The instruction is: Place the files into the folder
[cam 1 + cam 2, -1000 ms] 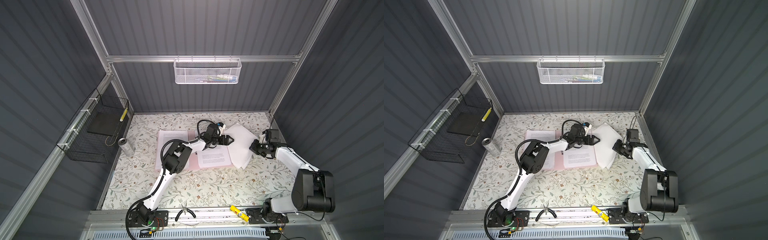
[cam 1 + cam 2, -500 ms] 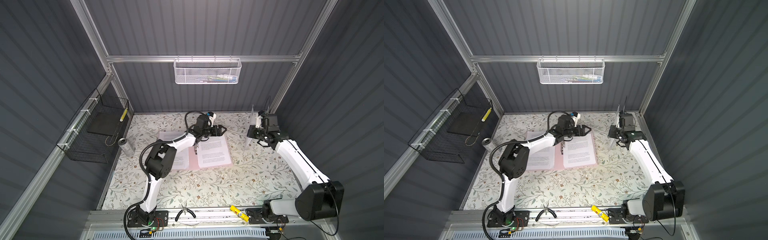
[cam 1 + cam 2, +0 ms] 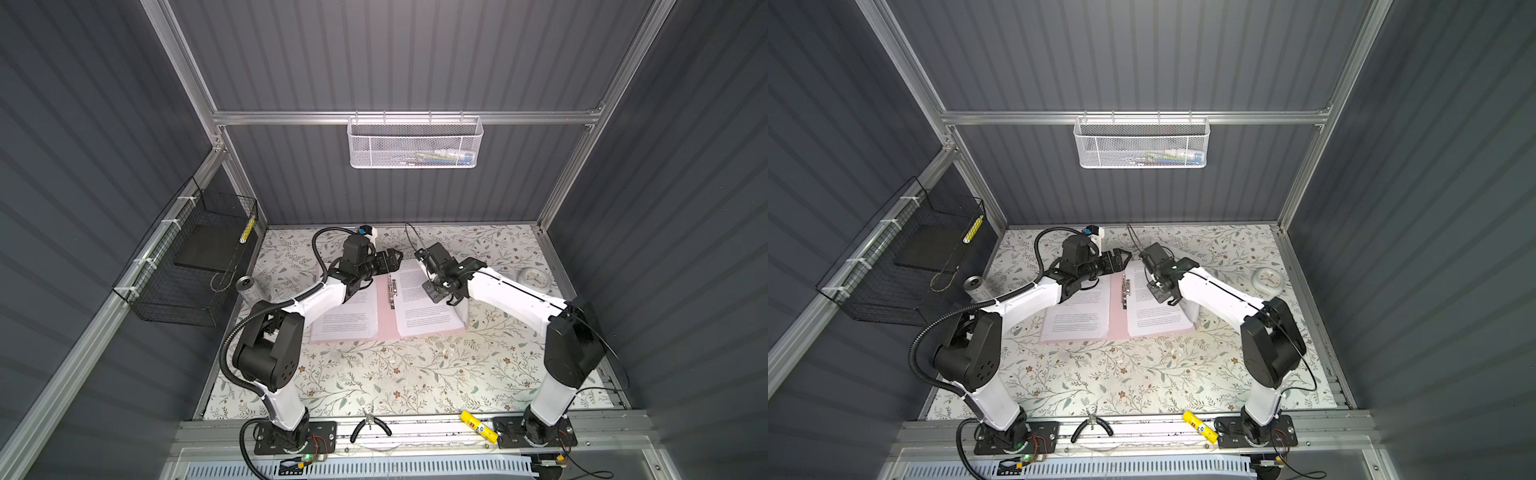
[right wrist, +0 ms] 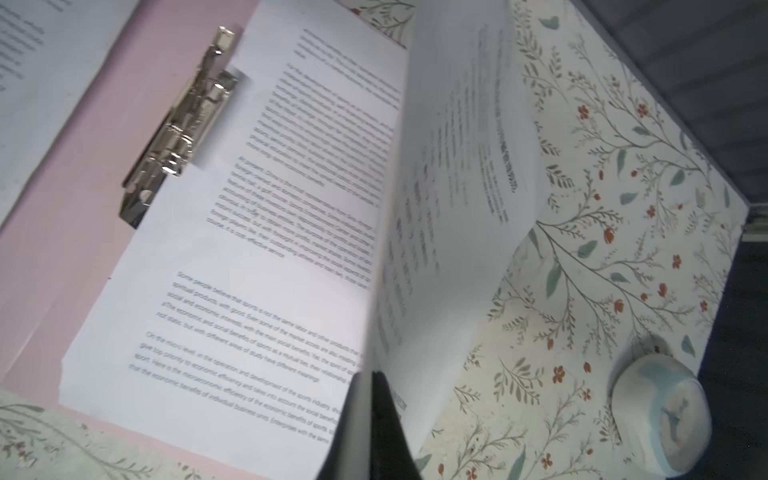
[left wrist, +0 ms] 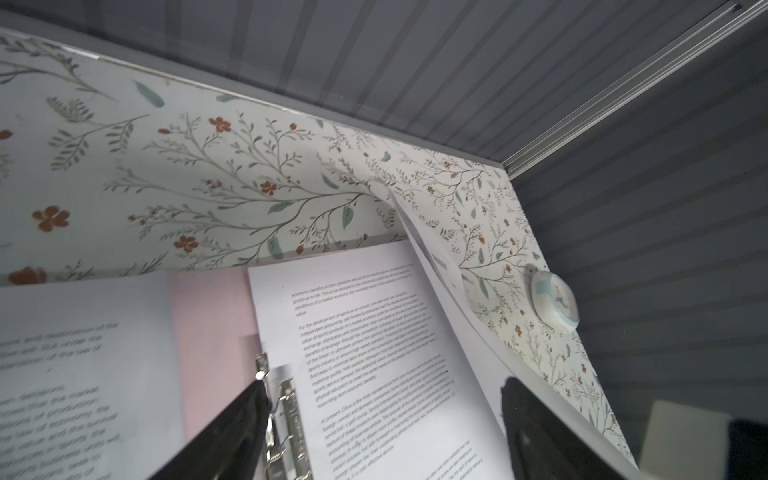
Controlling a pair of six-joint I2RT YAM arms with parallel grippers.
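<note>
Two printed sheets lie flat in the open pink folder (image 3: 385, 324): left-half sheet (image 3: 349, 320) under the left forearm, right-half sheet (image 3: 424, 316) directly below the right hand (image 4: 372, 390). Folder itself sits on the floral bench (image 3: 374, 374), betw. the two arms.

Left hand (image 5: 384, 384) is poised over the far end of the spine, fingers (image 5: 232, 428) spread wide, nothing betw. them. One finger is well above the metal clip (image 5: 286, 415), not touching; it only looks close from the wrist view. The other finger is close beside a raised paper edge.

Over to the right hand: fingers pressed together, pinching a third sheet (image 4: 457, 187) by its edge. That sheet stands up off the bench, curled, w/ a bold heading line showing, and it rises along the outer edge of the right-half sheet, on the side away from the left hand. Clip lies past the right-half sheet from the right hand, pink showing around it.

Round white clock (image 4: 660, 415) rests on the bench beyond the third sheet from the left hand, well apart from the folder.

In both top views the two hands face each other across the clip, near, not touching.
</note>
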